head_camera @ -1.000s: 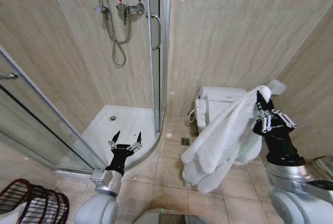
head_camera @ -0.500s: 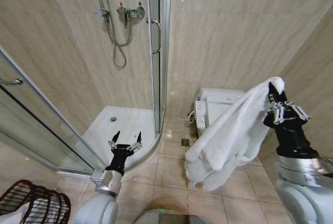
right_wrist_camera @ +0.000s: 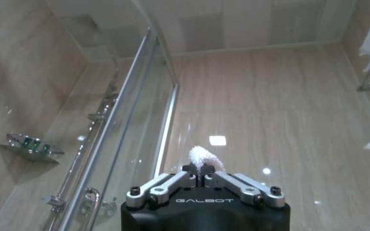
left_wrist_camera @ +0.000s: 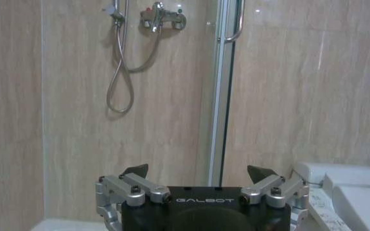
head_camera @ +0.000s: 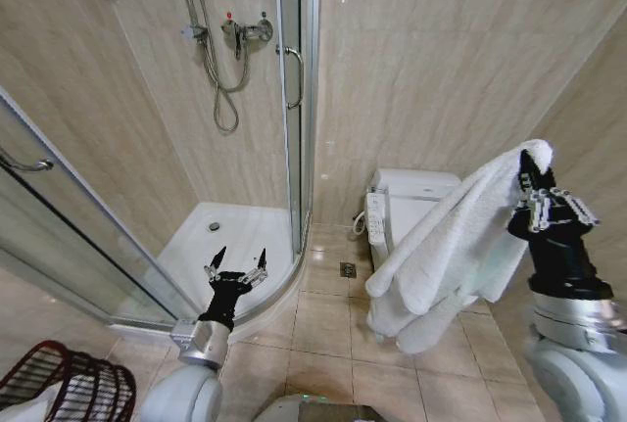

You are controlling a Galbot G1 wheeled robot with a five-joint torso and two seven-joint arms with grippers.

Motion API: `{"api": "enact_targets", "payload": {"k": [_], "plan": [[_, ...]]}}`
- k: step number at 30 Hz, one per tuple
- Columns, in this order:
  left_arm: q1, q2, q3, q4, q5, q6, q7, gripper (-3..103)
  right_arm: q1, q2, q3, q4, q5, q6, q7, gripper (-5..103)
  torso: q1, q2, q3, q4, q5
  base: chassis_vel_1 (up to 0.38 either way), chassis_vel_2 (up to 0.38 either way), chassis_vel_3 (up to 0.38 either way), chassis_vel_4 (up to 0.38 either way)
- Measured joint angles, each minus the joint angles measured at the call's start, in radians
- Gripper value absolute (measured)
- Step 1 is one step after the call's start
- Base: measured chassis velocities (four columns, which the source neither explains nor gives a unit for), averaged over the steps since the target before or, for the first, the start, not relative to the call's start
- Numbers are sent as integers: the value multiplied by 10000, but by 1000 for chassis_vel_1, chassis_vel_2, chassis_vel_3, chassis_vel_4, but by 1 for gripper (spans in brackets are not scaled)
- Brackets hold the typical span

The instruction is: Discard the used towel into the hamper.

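A white towel (head_camera: pixel 451 246) hangs in long folds from my right gripper (head_camera: pixel 532 165), which is raised at the right of the head view and shut on the towel's top corner. In the right wrist view a tuft of towel (right_wrist_camera: pixel 202 157) sticks up between the closed fingers of that gripper (right_wrist_camera: pixel 203 177). The hamper (head_camera: pixel 61 385), a dark reddish-brown wire basket, stands on the floor at the lower left corner. My left gripper (head_camera: pixel 235 260) is held low at the centre left, open and holding nothing, pointing toward the shower.
A glass shower enclosure (head_camera: pixel 294 99) with a white tray (head_camera: pixel 235 236) takes up the left and middle. A white toilet (head_camera: pixel 411 197) stands against the back wall behind the towel. Tiled floor (head_camera: pixel 323 344) lies between me and the toilet.
The right gripper has carried the towel up and to the right. The view has shifted slightly, so the hamper sits lower in the corner. The left arm has not moved.
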Motion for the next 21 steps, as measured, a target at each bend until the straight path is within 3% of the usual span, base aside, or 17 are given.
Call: {"api": "enact_targets", "payload": {"k": [10,16,21], "plan": [[0,0,0,0,0,0,1,100,179,-239,-6,0,93,-259,70,2,195,449,252,-1,1,0,0,0,0],[0,0,0,0,0,0,1,100,363,-771,141,1,392,-536,300,2,328,766,439,1,-2,0,0,0,0],[0,-1,0,0,0,0,0,100,-73,-245,207,0,117,-488,223,2,375,880,507,0,2,0,0,0,0]]}}
